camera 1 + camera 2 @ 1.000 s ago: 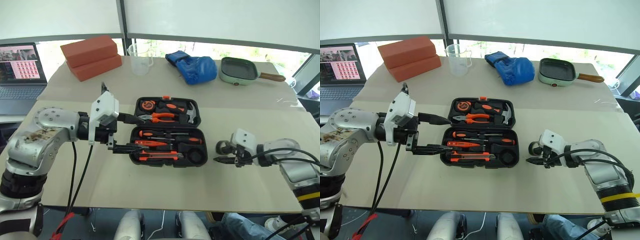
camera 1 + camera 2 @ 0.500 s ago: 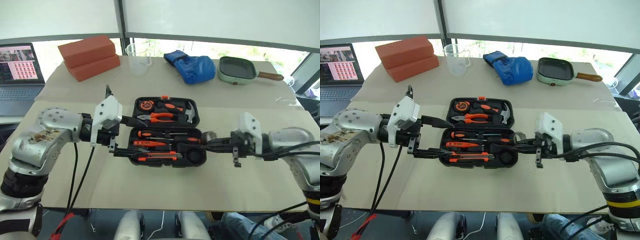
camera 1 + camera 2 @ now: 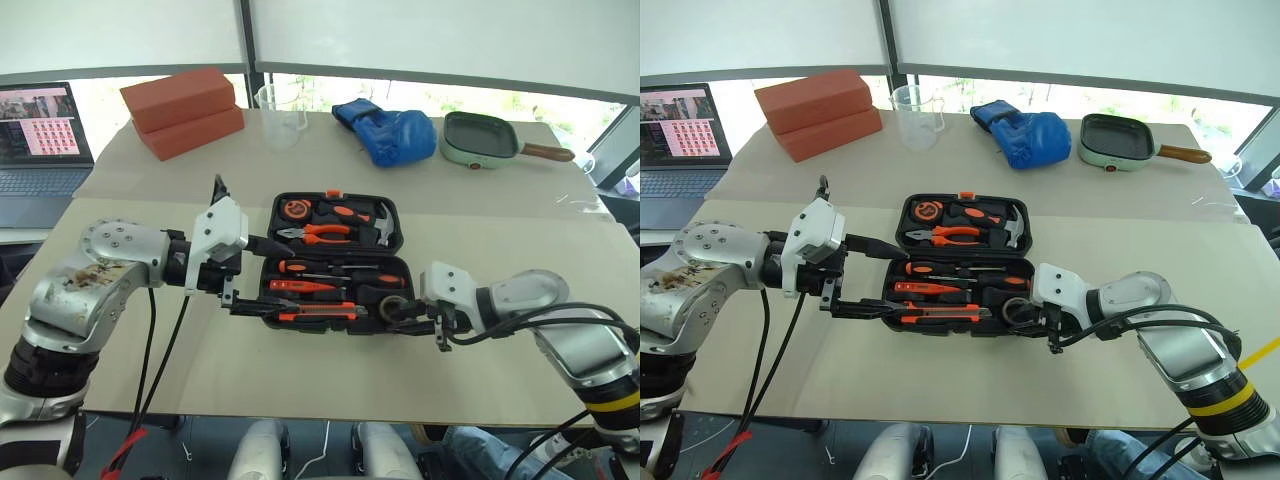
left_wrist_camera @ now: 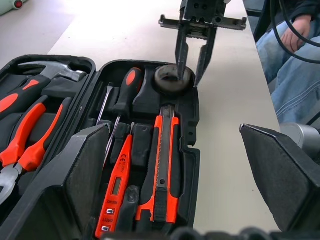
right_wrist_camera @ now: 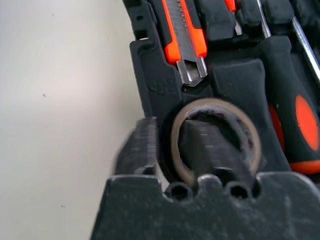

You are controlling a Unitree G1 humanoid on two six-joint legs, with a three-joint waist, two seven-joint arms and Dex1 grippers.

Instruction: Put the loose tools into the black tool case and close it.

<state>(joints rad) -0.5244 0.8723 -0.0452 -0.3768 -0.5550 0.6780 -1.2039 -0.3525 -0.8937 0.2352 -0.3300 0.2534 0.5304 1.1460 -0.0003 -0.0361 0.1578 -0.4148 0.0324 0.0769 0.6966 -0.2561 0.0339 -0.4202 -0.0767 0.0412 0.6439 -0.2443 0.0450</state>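
At the near right corner of the black tool case point(image 3: 335, 265), the tape roll point(image 4: 173, 78) sits in its round recess, ring lying flat, the right gripper point(image 4: 191, 64) straddling its rim, jaws partly spread (one finger inside). Left gripper point(image 3: 246, 276) waits wide open beside the case's left edge.
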